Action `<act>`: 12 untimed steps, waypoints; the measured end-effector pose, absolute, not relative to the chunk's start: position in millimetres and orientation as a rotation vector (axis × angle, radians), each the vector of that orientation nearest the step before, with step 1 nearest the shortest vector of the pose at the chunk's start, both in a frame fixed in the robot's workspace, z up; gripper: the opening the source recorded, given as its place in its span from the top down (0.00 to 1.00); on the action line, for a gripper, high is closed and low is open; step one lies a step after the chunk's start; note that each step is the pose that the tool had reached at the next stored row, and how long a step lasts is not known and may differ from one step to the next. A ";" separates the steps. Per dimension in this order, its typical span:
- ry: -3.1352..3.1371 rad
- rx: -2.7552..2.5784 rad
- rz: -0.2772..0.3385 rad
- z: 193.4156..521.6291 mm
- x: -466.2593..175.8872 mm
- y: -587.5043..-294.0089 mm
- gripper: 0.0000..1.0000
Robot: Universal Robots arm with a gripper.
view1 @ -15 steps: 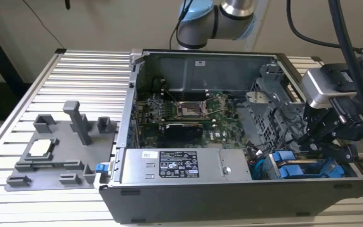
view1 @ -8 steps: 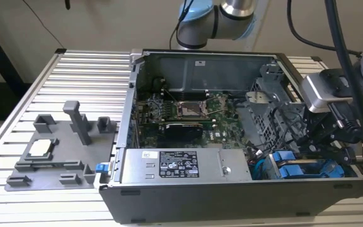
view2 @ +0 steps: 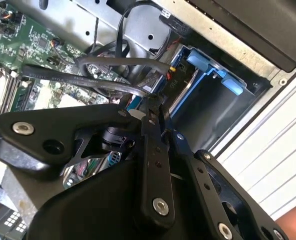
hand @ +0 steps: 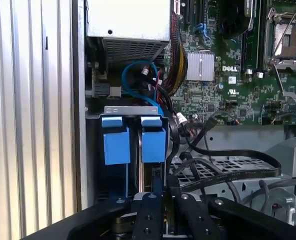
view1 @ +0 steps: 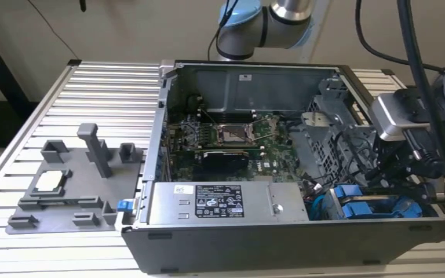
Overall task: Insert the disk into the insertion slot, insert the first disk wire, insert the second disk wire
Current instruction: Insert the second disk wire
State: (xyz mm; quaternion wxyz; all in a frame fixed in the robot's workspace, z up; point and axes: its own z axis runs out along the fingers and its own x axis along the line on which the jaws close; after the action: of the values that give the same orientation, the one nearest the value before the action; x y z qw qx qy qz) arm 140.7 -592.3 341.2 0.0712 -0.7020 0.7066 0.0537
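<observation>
First wrist view: claw point(hand: 160, 192) hovers at the seated disk point(hand: 153, 145).

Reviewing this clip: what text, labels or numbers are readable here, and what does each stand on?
Black-and-white sticker on the grey box: print too small to read.
White label on the back wall of the case: too small to read.
Motherboard in the first wrist view: a white maker's mark, left unquoted, and tiny component codes too small to read.
Nothing else is legible.
</observation>
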 end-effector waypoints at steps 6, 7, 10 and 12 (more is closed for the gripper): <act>2.142 -2.093 0.161 340.4 140.9 -592.3 0.84; 2.143 -2.092 0.161 340.4 140.8 -592.3 0.84; 2.145 -2.090 0.161 340.3 140.4 -592.4 0.84; 2.147 -2.088 0.161 340.4 140.1 -592.4 0.84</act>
State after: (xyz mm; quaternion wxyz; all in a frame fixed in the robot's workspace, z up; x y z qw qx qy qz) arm 140.1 -592.4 340.4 0.0713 -0.6944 0.7141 0.0535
